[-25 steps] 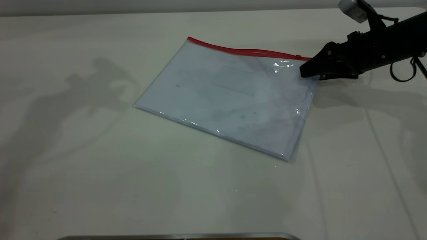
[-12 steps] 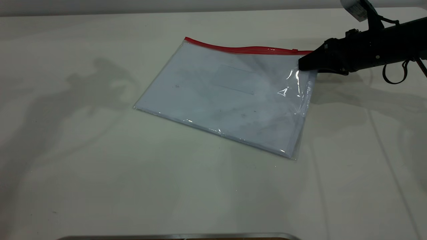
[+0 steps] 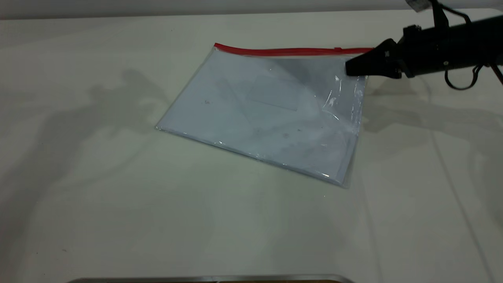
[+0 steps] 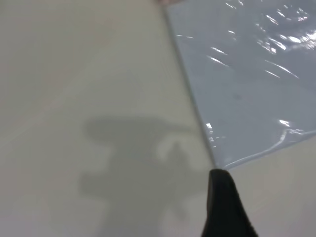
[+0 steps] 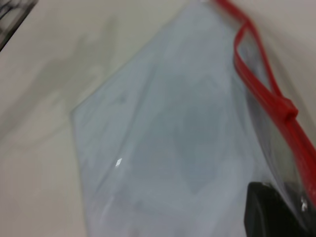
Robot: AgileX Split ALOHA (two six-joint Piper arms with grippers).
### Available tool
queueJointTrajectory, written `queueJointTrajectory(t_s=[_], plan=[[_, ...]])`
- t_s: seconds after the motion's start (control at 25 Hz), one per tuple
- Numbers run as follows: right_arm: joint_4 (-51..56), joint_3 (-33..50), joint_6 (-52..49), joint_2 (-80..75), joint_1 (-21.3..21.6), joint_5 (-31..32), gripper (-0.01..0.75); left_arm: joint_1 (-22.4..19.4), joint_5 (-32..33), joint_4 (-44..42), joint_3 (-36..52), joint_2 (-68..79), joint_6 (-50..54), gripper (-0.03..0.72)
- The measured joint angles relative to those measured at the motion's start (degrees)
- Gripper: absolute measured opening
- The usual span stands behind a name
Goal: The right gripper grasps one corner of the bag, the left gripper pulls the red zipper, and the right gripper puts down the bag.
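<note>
The bag (image 3: 267,110) is a clear pouch with white paper inside, lying aslant on the white table (image 3: 118,204). Its red zipper (image 3: 283,51) runs along the far edge, with the slider tab (image 3: 337,49) near the right end. My right gripper (image 3: 351,68) is shut on the bag's far right corner and holds that corner raised off the table. The right wrist view shows the bag (image 5: 173,138), the zipper (image 5: 261,84), the slider (image 5: 286,106) and one black finger (image 5: 276,212). My left gripper (image 4: 222,197) hovers beside a near corner of the bag (image 4: 247,89), apart from it; it is out of the exterior view.
A metal edge (image 3: 212,279) runs along the table's front. Arm shadows lie on the table to the left of the bag. A faint seam crosses the table at the right.
My right gripper has risen and moved back with the bag's corner. The zipper edge has lifted and pulled straighter, and the plastic near the corner has creased.
</note>
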State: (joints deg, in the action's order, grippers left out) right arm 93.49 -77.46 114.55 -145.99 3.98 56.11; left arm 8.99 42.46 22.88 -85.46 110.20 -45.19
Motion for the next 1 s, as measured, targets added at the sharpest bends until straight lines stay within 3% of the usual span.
queueJointTrajectory(t_s=[0.44, 1.0], plan=[[-13.4, 0.0, 3.2, 9.2, -7.7, 1.1, 0.033, 7.9, -4.8, 14.7, -3.9, 10.2, -16.6, 0.5], [-21.9, 0.0, 3.1, 10.8, -13.9, 4.4, 0.033, 10.3, 9.9, 15.9, -12.6, 19.0, -31.8, 0.5]])
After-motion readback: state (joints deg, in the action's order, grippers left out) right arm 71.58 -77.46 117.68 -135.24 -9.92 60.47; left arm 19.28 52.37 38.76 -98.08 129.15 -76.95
